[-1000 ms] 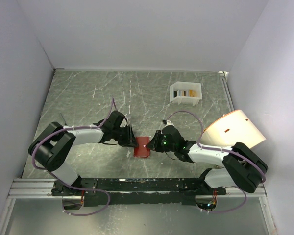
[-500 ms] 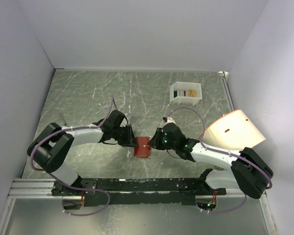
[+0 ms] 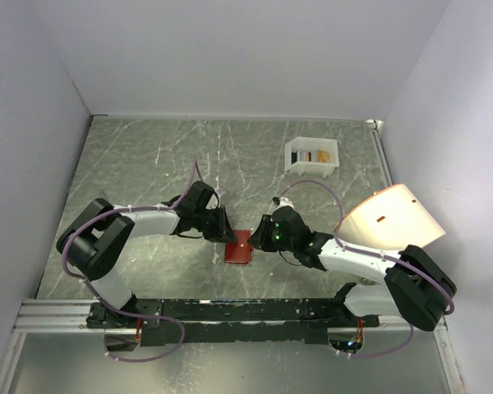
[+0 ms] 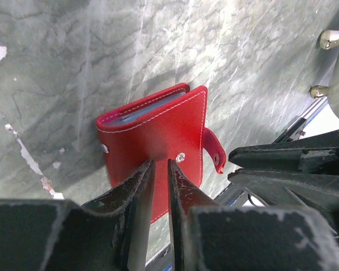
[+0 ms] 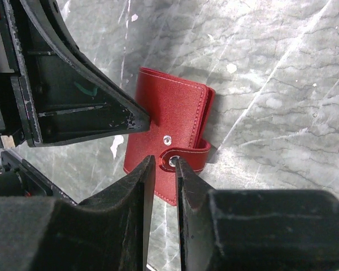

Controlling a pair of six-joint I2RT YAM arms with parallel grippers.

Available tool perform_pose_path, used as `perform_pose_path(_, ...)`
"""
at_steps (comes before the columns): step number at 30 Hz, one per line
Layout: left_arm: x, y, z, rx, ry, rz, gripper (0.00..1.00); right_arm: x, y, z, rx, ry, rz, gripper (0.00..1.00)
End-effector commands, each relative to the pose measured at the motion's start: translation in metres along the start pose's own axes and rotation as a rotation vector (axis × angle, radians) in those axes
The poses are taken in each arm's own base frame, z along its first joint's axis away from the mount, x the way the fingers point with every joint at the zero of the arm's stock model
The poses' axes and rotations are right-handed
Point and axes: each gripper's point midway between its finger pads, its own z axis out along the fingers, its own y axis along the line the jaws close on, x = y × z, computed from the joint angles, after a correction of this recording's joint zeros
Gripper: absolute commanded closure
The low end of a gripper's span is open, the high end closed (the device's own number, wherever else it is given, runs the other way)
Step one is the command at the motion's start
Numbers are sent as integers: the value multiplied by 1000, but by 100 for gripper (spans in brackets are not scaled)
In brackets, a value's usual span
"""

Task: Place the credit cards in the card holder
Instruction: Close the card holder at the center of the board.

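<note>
Near the front centre of the table, between the two grippers, the small red folding wallet (image 3: 239,247) lies flat with its cover up. A pale blue-grey inner edge shows along one side. Its little red snap tab (image 5: 191,153) curls round the edge, and the tab's stud end sits just beside the cover's own stud.

The left gripper (image 3: 226,232) reaches in low from the left, its fingertips (image 4: 148,169) over the cover near the stud. The jaws stand a narrow gap apart. Whether they pinch the cover cannot be told.

The right gripper (image 3: 260,236) comes in low from the right, facing the left one closely. Its jaws are slightly apart with the tab's stud end just beyond their tips. Contact cannot be confirmed.

Both arms are bent, elbows outward, forearms converging on the wallet.

The mixed-colour plastic credit cards (image 3: 315,155) stand on edge in a white open-topped box (image 3: 293,158), well apart at the far right.

The grey-green marbled table surface (image 3: 148,164) carries white scuffs. Plain white walls (image 3: 230,57) enclose it. A pale orange curved panel (image 3: 392,217) stands at the right.
</note>
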Motion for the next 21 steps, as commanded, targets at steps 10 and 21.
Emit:
perform_pose_path(10, -2, 13, 8, -61, -4, 18, 73, 5, -1, 10, -9, 9, 2, 80)
perform_pose_path(21, 1, 15, 9, -53, 2, 7, 73, 10, -1, 16, -16, 25, 18, 81)
